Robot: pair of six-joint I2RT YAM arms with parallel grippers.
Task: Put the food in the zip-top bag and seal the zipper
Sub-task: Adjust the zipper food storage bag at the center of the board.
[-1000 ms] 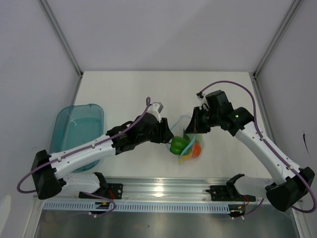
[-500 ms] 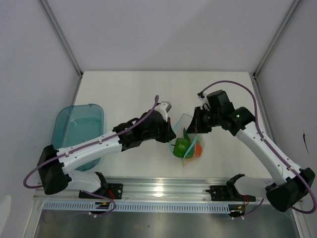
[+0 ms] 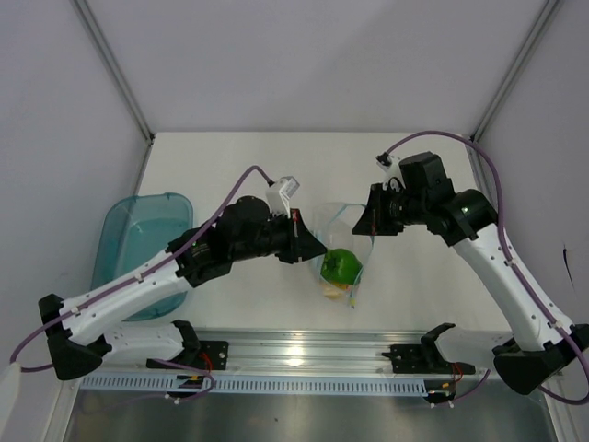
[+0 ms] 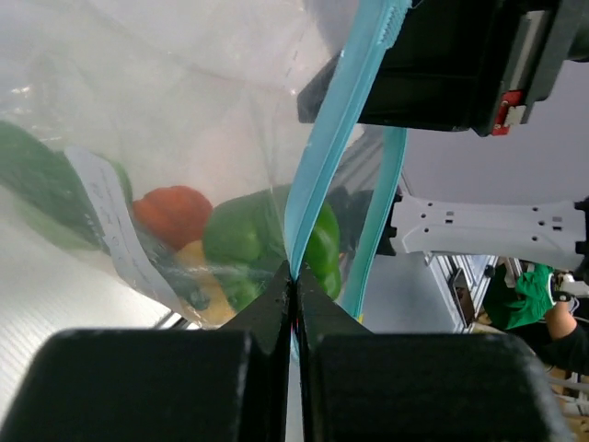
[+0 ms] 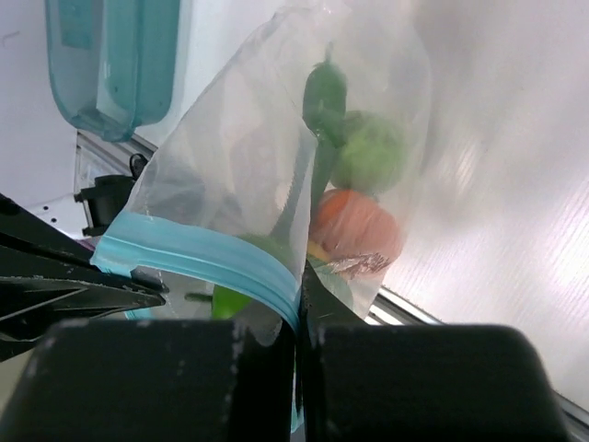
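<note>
The far half of the worktop (image 3: pixel 239 166) lies open from wall to wall, wide enough for an end effector to pass. The middle is blocked: the zip-top bag (image 3: pixel 345 235) hangs between the left end effector (image 3: pixel 316 245) and the right end effector (image 3: pixel 361 226), each pinched on the zipper (image 4: pixel 331 120). The left arm (image 3: pixel 138 285) and the right arm (image 3: pixel 502 267) slant in from the near corners. The teal tray (image 3: pixel 147 239) fills the left edge, partly under the left arm. Between the bag and the near rail (image 3: pixel 294 348) only a narrow strip of worktop is bare
</note>
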